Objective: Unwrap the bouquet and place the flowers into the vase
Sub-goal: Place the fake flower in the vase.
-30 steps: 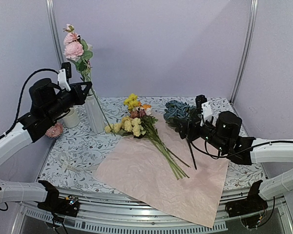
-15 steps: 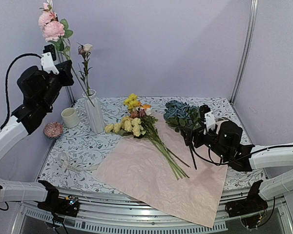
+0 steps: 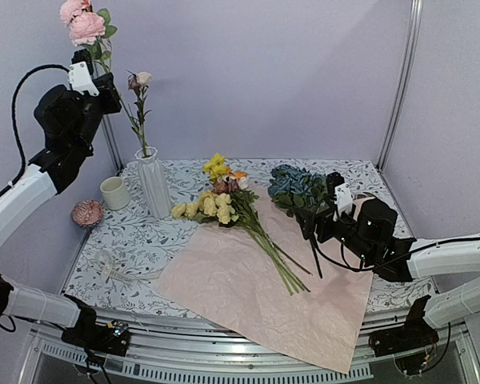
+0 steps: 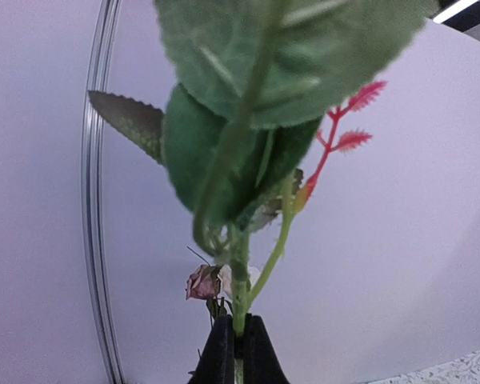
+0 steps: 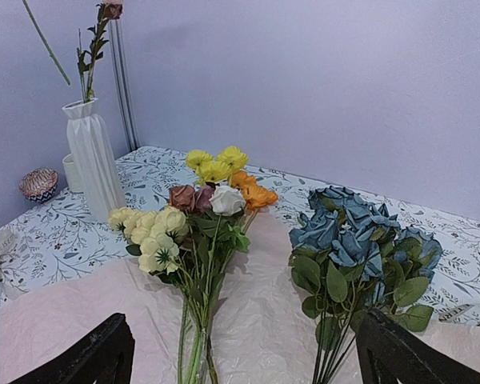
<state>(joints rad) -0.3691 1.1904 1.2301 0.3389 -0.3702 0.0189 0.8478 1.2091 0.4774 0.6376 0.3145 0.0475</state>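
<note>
Pink rose stem held high at upper left, above the vase.

The left gripper (image 4: pixel 238 356) was pinched tight on the pink rose stem (image 3: pixel 86 26), above the white ribbed vase (image 3: pixel 154 186), which held a mauve rose and a cream-white rose. The right gripper (image 3: pixel 312 218) hovered, jaws spread wide, over the pink wrapping paper (image 3: pixel 248 296) beside the blue flowers (image 3: pixel 292 182); the mixed bunch (image 3: pixel 220 200) lay mid-frame.

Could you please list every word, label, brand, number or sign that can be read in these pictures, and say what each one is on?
None: no words, numbers or brand marks can be read in any view.
The vase, the mug and the wrapping paper show no lettering.
The tablecloth bears only a leaf-and-flower print; the small bowl has a pattern too small to make out.
</note>
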